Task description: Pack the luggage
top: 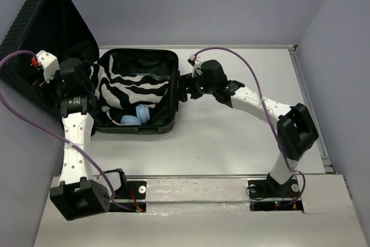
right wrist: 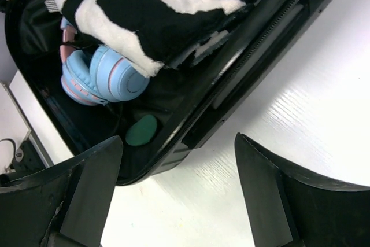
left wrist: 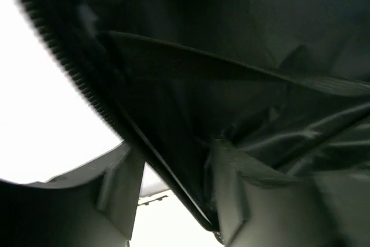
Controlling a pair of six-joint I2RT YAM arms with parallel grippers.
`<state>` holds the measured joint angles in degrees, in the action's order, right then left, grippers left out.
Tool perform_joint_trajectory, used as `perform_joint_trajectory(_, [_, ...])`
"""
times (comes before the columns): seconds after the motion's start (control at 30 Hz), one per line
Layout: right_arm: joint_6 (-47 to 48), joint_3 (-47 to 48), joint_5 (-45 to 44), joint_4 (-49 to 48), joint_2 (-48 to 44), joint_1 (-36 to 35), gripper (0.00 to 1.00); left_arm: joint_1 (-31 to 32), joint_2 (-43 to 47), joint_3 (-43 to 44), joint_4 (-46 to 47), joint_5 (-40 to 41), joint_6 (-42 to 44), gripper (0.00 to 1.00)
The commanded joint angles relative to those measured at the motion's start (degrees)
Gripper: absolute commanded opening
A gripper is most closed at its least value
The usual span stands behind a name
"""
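Right tool (right wrist: 178,143) just beside the luggage (right wrist: 260,56)

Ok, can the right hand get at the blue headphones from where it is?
Probably yes: the right hand is open just outside the luggage wall, and the headphones lie exposed inside, only partly under the blanket.

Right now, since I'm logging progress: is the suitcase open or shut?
Open. The suitcase has its lid raised at left; a zebra-print blanket and blue headphones lie inside.

Inside the luggage (right wrist: 272,27) lie blue headphones (right wrist: 104,76) and a striped blanket (right wrist: 144,10), the claw (right wrist: 176,143) spread alongside.
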<state>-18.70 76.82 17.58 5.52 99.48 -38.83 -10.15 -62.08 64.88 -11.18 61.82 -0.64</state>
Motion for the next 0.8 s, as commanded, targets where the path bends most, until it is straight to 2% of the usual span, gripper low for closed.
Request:
perform_joint_trajectory(0.0, [0.07, 0.44, 1.22, -3.06, 1.33, 2.09, 0.84, -2.14, -3.65, 2.61, 3.63, 3.74, 1.35, 0.48])
perform_joint_trajectory(0.03, [0.07, 0.27, 1.31, -3.06, 1.42, 2.96, 0.85, -2.59, -4.01, 2.88, 3.27, 3.40, 1.00, 0.38])
perform_joint_trajectory(0.07, [-0.20, -0.17, 1.40, -3.14, 1.68, 4.01, 0.85, -3.11, -4.53, 3.23, 2.14, 2.44, -1.27, 0.21])
perform_joint_trajectory(0.13, [-1.16, -0.61, 1.92, -3.67, 2.12, 5.25, 0.85, -3.65, -4.62, 3.41, 1.78, 1.47, -2.34, 0.08])
perform_joint_trajectory(0.17, [-1.60, -0.62, 2.19, -3.93, 2.99, 5.78, 0.86, -3.56, -4.54, 3.58, 0.91, -0.63, -3.13, 0.06])
perform_joint_trajectory(0.3, [-4.06, 2.28, 1.93, -4.11, 7.82, 6.92, 0.88, 0.56, -2.08, 1.23, 1.07, -3.99, -4.45, 0.06])
perform_joint_trajectory(0.43, [-7.83, 6.93, 5.35, -4.81, 12.66, 6.92, 0.89, 12.67, 3.19, -5.46, 8.70, -0.40, 2.38, 0.06])
perform_joint_trajectory(0.6, [-10.21, 11.51, 7.38, -4.90, 18.99, 4.90, 0.84, 28.39, 8.46, -9.15, 10.83, 4.79, 6.79, 0.06])
perform_joint_trajectory(0.63, [-11.17, 11.60, 7.38, -4.90, 19.78, 4.90, 0.76, 30.35, 9.17, -9.59, 10.74, 4.54, 7.23, 0.06])
perform_joint_trajectory(0.7, [-11.80, 11.34, 7.73, -5.34, 21.36, 4.38, 0.66, 36.56, 11.01, -10.12, 10.74, 5.84, 7.68, 0.06])
perform_joint_trajectory(0.73, [-12.06, 11.08, 7.38, -7.00, 21.54, 4.38, 0.56, 38.96, 11.54, -10.65, 10.74, 6.20, 7.94, 0.06])
perform_joint_trajectory(0.77, [-12.32, 10.20, 6.33, -7.19, 21.63, 4.38, 0.42, 41.50, 12.24, -11.00, 9.96, 6.38, 8.29, 0.06])
